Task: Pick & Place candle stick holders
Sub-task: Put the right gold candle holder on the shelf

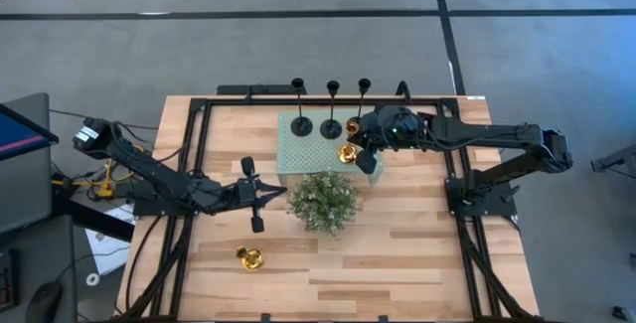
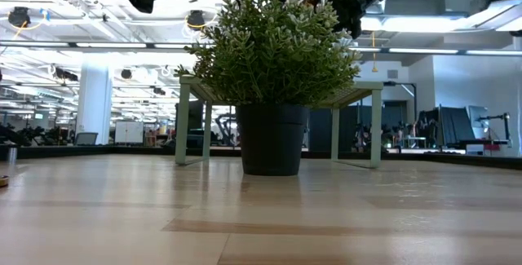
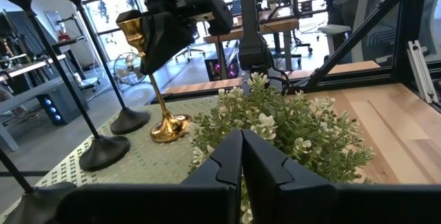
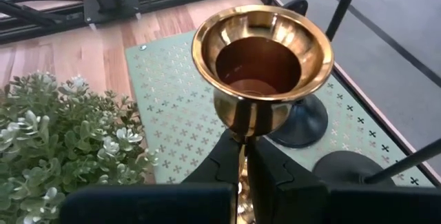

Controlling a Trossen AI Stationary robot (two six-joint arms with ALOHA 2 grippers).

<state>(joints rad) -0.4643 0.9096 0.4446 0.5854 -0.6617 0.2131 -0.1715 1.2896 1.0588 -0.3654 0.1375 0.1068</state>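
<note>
Three black candle stick holders (image 1: pixel 331 124) stand on their disc bases along the far part of a green perforated stand (image 1: pixel 298 149). My right gripper (image 1: pixel 364 149) is shut on a gold holder (image 4: pixel 262 58) over the stand's right end. This holder also shows in the left wrist view (image 3: pixel 155 79). A second gold holder (image 1: pixel 248 257) stands on the table near the front left. My left gripper (image 1: pixel 260 194) is shut and empty, left of the plant. My right gripper pinches the gold holder's thin stem just below its cup (image 4: pixel 242 140) between its two fingers. The fingers come slanting from above and the table's right, across the stem. The holder is tilted, cup up, with its round base (image 3: pixel 169 127) at the stand's surface.
A bushy green plant in a dark pot (image 1: pixel 325 201) stands mid-table, just near of the stand, and it shows in the low view (image 2: pixel 273 77). A black frame (image 1: pixel 199 144) rims the wooden table. There is bare wood at the front and right.
</note>
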